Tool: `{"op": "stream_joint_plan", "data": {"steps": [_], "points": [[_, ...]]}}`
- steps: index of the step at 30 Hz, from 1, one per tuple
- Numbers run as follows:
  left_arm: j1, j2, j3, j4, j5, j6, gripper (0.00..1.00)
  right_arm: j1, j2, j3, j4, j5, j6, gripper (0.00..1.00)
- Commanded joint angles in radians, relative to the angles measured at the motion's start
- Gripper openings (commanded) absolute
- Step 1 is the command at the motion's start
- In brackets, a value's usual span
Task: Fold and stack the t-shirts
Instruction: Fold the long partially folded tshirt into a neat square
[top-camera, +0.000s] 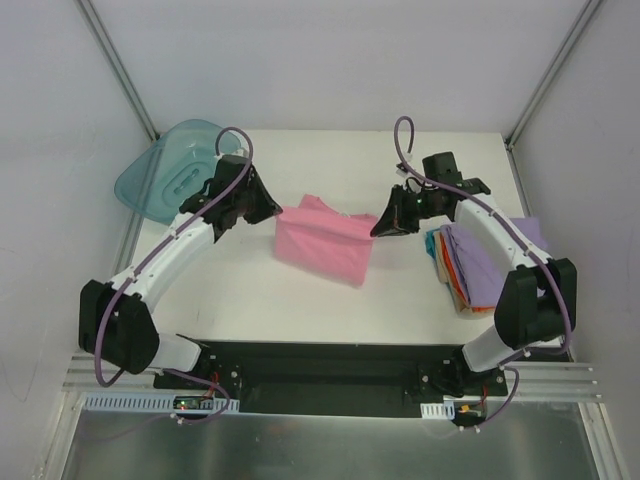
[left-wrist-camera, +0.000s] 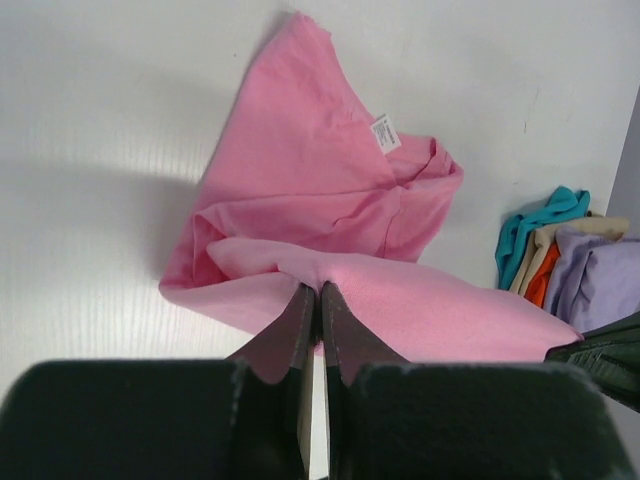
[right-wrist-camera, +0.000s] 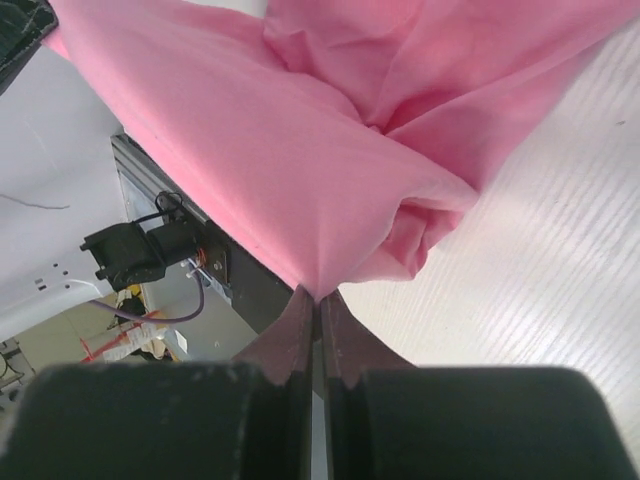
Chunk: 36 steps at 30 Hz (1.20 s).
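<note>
Robot lab cell: white enclosure walls (top-camera: 320, 60), aluminium rails (top-camera: 585, 380).

1. The top camera looks down from above and behind me over the whole table (top-camera: 250, 300).
2. My left wrist camera sits close behind my left gripper (left-wrist-camera: 318, 292), facing the pink t-shirt (left-wrist-camera: 300, 170) and the folded stack (left-wrist-camera: 585, 275).
3. My right wrist camera, equally close, faces the table's near edge; all views share the pink t-shirt.

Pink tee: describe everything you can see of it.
The pink tee is plain soft cloth with a small white neck label showing. It is partly folded and rumpled, its far part lying mid-table. Its near edge is lifted and stretched between the left tool and the right tool, each shut on a pinch of fabric. It sits apart from the folded stack.
</note>
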Motion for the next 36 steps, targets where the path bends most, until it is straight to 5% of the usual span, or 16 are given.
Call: {"op": "stream_joint_plan", "data": {"steps": [1,14,18,19,20,21,23,24,27,36], "points": [[0.044,0.100,0.115,0.037,-0.012,0.049,0.00,-0.047,0.090,0.101,-0.038,0.039,-0.033,0.01],[0.096,0.597,0.451,0.034,0.152,0.083,0.00,-0.107,0.455,0.347,-0.019,0.157,0.007,0.02],[0.110,0.696,0.528,0.011,0.174,0.073,0.00,-0.122,0.541,0.434,-0.003,0.122,0.004,0.15],[0.110,0.711,0.555,0.005,0.175,0.072,0.23,-0.126,0.579,0.451,-0.006,0.120,0.005,0.21],[0.114,0.734,0.568,-0.003,0.195,0.072,0.35,-0.129,0.599,0.468,-0.012,0.114,0.007,0.31],[0.116,0.742,0.577,-0.008,0.204,0.073,0.42,-0.136,0.615,0.483,-0.020,0.097,0.008,0.49],[0.116,0.742,0.594,-0.020,0.219,0.079,0.61,-0.141,0.632,0.510,-0.026,0.070,0.008,0.69],[0.116,0.737,0.594,-0.021,0.227,0.081,0.66,-0.141,0.621,0.511,-0.026,0.060,0.002,0.98],[0.114,0.693,0.582,-0.023,0.249,0.081,0.99,-0.136,0.560,0.482,-0.019,0.010,-0.010,0.97],[0.064,0.518,0.419,-0.023,0.282,0.090,0.99,-0.058,0.246,0.174,0.083,0.005,-0.010,0.97]]}}
